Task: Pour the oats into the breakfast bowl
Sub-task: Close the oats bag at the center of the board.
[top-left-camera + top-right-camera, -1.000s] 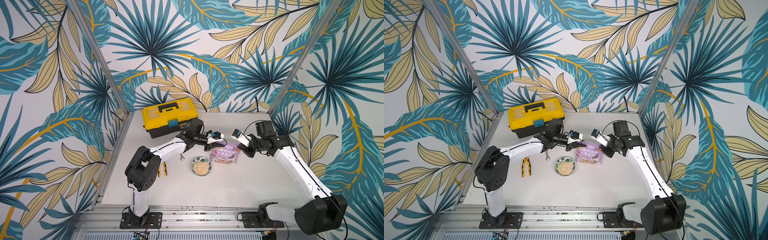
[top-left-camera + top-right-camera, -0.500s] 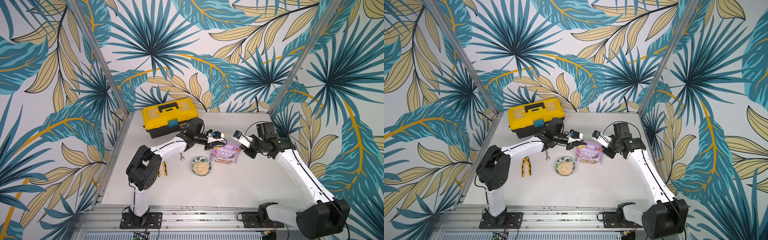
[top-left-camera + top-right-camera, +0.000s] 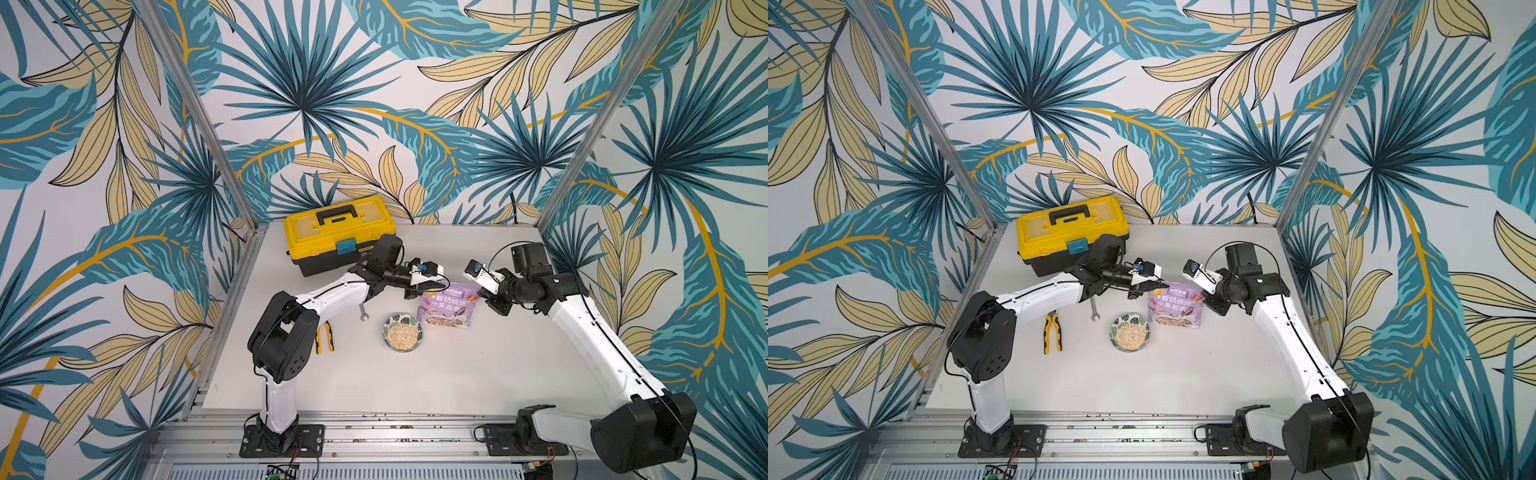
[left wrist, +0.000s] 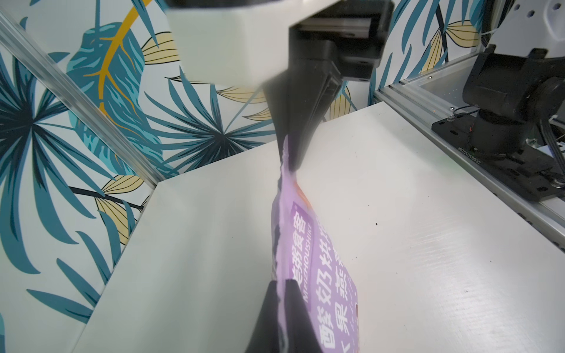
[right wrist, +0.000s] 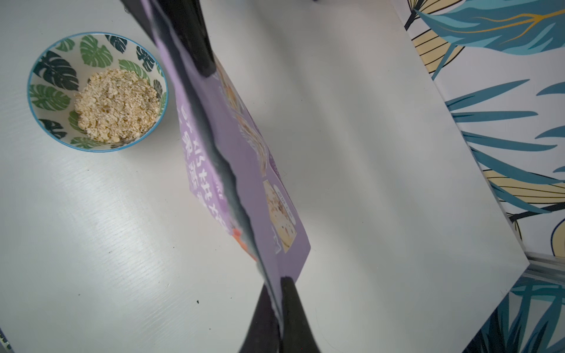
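The lilac pouch (image 3: 449, 307) stood upright on the white table (image 3: 457, 374), just beside the breakfast bowl (image 3: 400, 321), and the oats (image 3: 402, 336) sat heaped inside that bowl. Left gripper (image 3: 440, 286) was at one top corner and right gripper (image 3: 481, 294) at the other, each with its jaws set close either side of the pouch's rim. Both truly pinched the foil, as the wrist views showed.
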Tool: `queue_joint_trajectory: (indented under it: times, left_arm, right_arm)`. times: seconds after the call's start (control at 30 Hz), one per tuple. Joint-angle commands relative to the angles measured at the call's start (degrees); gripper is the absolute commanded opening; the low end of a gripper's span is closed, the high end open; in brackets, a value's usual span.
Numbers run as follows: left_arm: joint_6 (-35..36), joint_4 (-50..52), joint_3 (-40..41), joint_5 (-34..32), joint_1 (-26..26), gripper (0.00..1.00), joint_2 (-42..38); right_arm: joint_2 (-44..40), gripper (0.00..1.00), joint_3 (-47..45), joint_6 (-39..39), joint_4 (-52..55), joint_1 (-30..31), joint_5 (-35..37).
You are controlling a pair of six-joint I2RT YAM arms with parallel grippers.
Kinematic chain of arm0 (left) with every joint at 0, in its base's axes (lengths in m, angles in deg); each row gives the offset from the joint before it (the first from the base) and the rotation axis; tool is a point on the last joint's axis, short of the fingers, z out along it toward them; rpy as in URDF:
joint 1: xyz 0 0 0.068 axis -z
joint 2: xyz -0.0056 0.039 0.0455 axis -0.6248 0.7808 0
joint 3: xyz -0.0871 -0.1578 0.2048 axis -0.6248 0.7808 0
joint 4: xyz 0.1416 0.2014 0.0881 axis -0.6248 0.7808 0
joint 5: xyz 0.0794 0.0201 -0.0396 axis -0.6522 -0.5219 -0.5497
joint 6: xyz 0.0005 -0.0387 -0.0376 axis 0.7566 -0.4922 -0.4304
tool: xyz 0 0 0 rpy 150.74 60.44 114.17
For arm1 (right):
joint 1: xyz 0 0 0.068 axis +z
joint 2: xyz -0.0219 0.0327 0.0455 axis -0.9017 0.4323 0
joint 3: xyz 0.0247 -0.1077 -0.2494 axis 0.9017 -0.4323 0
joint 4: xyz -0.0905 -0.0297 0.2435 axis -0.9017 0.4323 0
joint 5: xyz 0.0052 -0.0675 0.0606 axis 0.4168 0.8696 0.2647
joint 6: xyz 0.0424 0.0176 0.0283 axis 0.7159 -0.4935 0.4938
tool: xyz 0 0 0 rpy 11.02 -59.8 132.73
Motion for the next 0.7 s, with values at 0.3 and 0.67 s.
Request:
queue_joint_trajectory:
  times: [0.3, 0.67]
  left_arm:
    - [-0.6, 1.1, 3.0, -0.5, -2.4, 0.28, -3.9]
    - [-2.1, -0.9, 2.6, 0.8, -2.3, 0.0, -3.6]
  right_arm:
    - [5.1, 0.61, 5.4, 0.5, -1.2, 5.0, -3.7]
    - [9.2, 0.0, 8.1, -0.4, -0.1, 7.1, -2.1]
